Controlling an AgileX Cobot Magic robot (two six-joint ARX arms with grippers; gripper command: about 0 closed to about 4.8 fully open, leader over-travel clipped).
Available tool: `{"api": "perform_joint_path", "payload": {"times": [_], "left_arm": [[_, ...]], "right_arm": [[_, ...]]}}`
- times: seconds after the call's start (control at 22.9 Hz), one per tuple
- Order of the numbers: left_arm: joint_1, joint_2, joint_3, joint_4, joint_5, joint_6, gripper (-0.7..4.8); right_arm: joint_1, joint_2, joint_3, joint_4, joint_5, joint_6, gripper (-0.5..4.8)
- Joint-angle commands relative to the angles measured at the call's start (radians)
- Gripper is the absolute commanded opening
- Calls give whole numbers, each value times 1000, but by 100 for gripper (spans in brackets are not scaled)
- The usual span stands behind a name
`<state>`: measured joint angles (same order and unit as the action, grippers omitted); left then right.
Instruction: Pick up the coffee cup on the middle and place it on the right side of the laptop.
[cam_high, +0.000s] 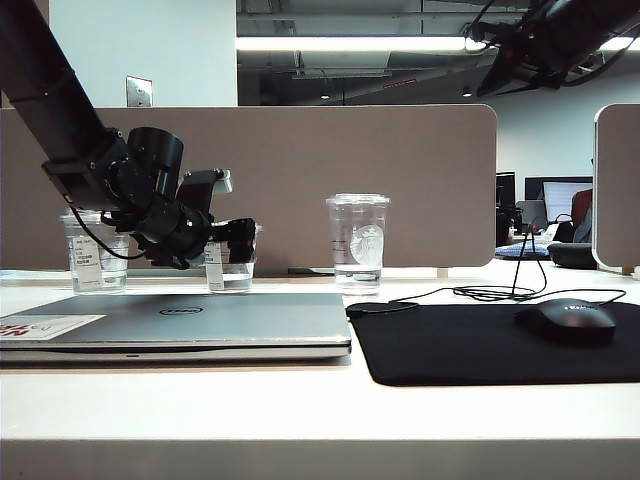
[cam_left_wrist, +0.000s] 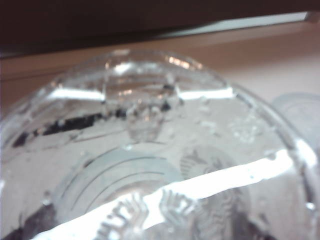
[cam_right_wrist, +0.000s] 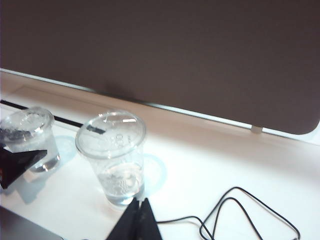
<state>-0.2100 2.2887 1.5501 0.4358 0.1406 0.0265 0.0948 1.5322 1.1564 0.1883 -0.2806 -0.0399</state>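
While the left gripper (cam_high: 232, 240) hangs with jaws spread wide, the coffee cup (cam_high: 229, 262) stands behind the laptop (cam_high: 180, 325), seemingly between its fingers, ungrasped. At two o'clock, the right gripper (cam_right_wrist: 141, 202) hangs high, away from the taller cup (cam_high: 357, 240), fingertips together.

Dell logo on laptop (cam_high: 181, 311) lid, corner sticker print perhaps unreadable

Left gripper (cam_high: 238, 243) fingers (cam_high: 225, 232) flank the coffee cup (cam_high: 230, 262) on the desk (cam_high: 320, 400), behind the laptop (cam_high: 180, 325). Right gripper (cam_right_wrist: 140, 220) fingers (cam_right_wrist: 131, 223) hang high, away from the taller cup (cam_right_wrist: 114, 157); mouse pad (cam_high: 490, 345) right of laptop.
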Motion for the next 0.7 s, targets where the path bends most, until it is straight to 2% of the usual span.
{"api": "perform_joint_path", "payload": {"times": [0.04, 0.09, 0.26, 0.48, 0.61, 0.7], "left_arm": [[-1, 3, 8, -2, -7, 3, 479], [-1, 4, 8, -1, -6, 3, 479], [-1, 5, 9, 0, -6, 12, 393], [-1, 5, 15, -1, -6, 26, 379], [-1, 5, 18, 14, -5, 26, 301], [-2, 5, 18, 21, -5, 26, 299]], "right_arm": [[0, -8, 8, -5, 1, -41, -4], [0, -8, 8, -7, 1, -41, -4], [0, -8, 7, -13, 1, -41, -4], [0, -8, 7, -13, 1, -41, -4], [0, -8, 7, -17, 1, -41, -4], [0, -8, 7, -32, 1, -41, -4]]}}
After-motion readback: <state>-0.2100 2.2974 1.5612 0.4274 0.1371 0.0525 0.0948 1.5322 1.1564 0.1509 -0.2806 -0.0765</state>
